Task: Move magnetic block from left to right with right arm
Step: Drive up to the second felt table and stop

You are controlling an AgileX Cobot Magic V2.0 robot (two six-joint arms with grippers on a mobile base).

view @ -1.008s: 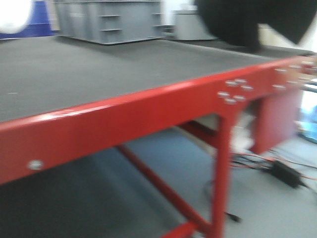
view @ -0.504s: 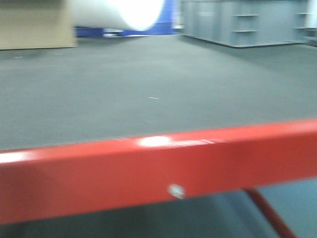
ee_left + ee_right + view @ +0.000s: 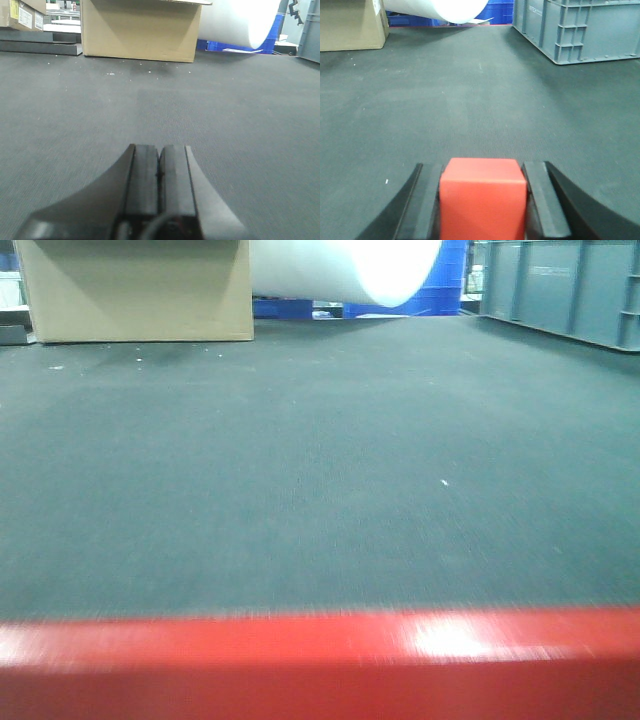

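Observation:
The magnetic block, a plain red cube, fills the bottom of the right wrist view, clamped between the two black pads of my right gripper, which is shut on it well above the dark mat. In the left wrist view my left gripper is shut with its pads pressed together and nothing between them, also well above the mat. Neither gripper nor the block shows in the front view, which looks across the mat over the table's red edge.
A cardboard box stands at the far left of the mat, also seen as a cardboard box in the front view. A white roll lies at the back. A grey plastic crate stands at the far right.
The front view has swung to the left: the table's corner and leg left the picture, the grey crate slid to the right edge, and the cardboard box came in at the left.

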